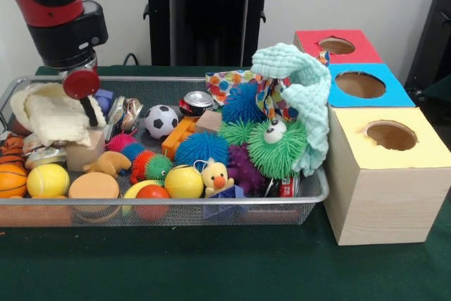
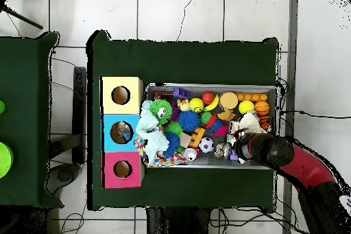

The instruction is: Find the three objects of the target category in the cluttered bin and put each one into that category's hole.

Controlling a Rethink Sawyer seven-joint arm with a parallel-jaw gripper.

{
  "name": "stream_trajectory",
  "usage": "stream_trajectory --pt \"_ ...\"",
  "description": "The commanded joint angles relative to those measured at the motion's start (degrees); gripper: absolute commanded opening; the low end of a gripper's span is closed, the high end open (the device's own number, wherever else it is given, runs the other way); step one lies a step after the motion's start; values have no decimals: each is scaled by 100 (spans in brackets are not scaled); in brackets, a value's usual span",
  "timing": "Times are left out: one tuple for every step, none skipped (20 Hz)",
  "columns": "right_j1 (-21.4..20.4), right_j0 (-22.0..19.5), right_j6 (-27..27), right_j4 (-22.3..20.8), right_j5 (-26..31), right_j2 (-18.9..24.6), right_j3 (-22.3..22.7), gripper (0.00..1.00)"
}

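Observation:
The cluttered bin [image 1: 211,201] is a silver wire-mesh tray full of toys and balls; it also shows in the overhead view [image 2: 206,86]. My gripper [image 1: 89,113] hangs from the red and black arm and reaches down into the bin's left end, beside a cream cloth [image 1: 49,114]. In the overhead view the gripper [image 2: 241,150] is at the bin's right, near edge. Just right of the gripper lies a crumpled shiny, clear-looking item [image 1: 127,112] with a blue patch [image 1: 105,99] behind it. I cannot tell if it is a crushed bottle. No other clear bottle shows.
Three boxes with round holes stand right of the bin: red [image 1: 306,41], blue [image 1: 394,93], yellow [image 1: 352,139]. A metal can [image 1: 196,101], a soccer ball [image 1: 161,120], spiky balls [image 1: 278,149] and a mint cloth [image 1: 306,89] fill the bin.

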Motion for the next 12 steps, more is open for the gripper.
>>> stream_trajectory --pt "182 -287 -1182 -412 -275 820 -209 0" --pt "142 -275 -1271 -489 -187 824 -240 0" --pt "106 -300 -1371 -530 -52 869 -257 0" --pt "86 -298 -1335 -554 -64 882 -276 0" --pt "66 -296 -1298 -578 -76 894 -294 0" --pt "76 -310 -1268 -582 -64 926 -311 0" --pt "87 -324 -1239 -587 -52 958 -328 0" --pt "72 -339 -1201 -597 -80 998 -318 0" --pt "31 -348 -1167 -580 -66 1043 -310 0" --pt "-37 -334 -1126 -546 -22 1083 -293 0" --pt "-105 -320 -1084 -512 22 1122 -275 0" --pt "-181 -280 -990 -460 30 1159 -237 0"
